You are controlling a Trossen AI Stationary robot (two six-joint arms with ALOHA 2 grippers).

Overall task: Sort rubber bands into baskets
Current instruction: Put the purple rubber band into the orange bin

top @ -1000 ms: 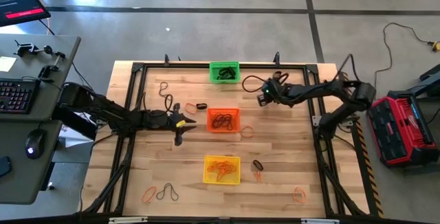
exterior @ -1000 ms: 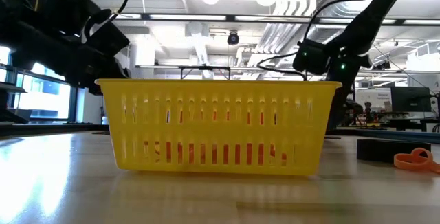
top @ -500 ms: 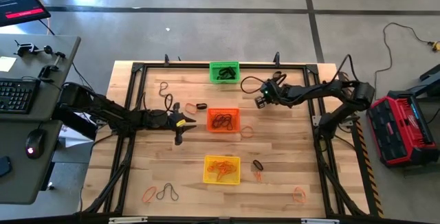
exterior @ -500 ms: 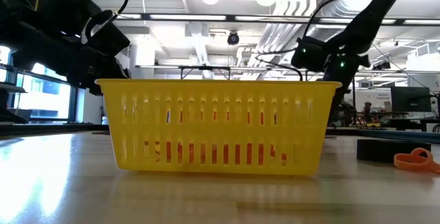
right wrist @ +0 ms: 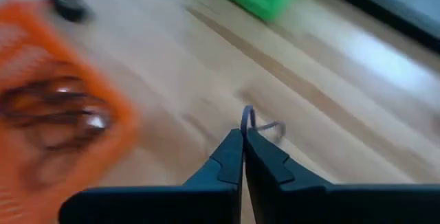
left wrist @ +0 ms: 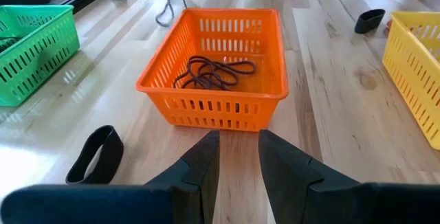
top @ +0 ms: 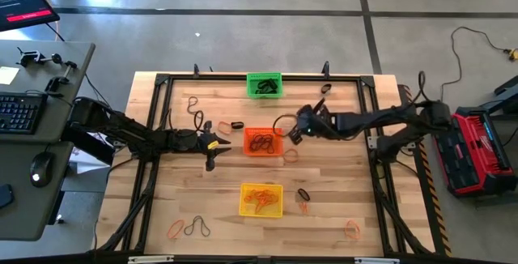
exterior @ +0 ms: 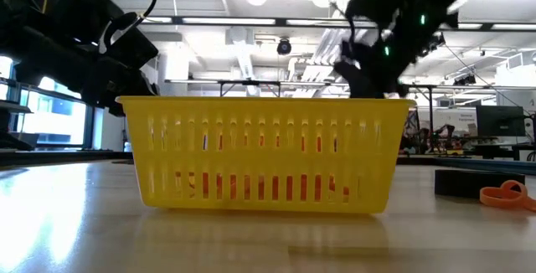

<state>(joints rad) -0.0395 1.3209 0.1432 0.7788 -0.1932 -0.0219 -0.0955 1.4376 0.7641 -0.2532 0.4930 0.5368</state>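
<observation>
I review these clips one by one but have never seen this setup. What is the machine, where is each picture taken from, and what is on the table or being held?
Two dark robot arms work at a wooden table. One picture looks straight down, one looks level across the tabletop, and two come from cameras on the wrists. Three small plastic mesh baskets stand in a row: a green basket, an orange basket and a yellow basket, with loose rubber bands scattered around them. The right gripper pinches a thin dark rubber band beside the orange basket. The left gripper waits, empty, on that basket's other side.
</observation>
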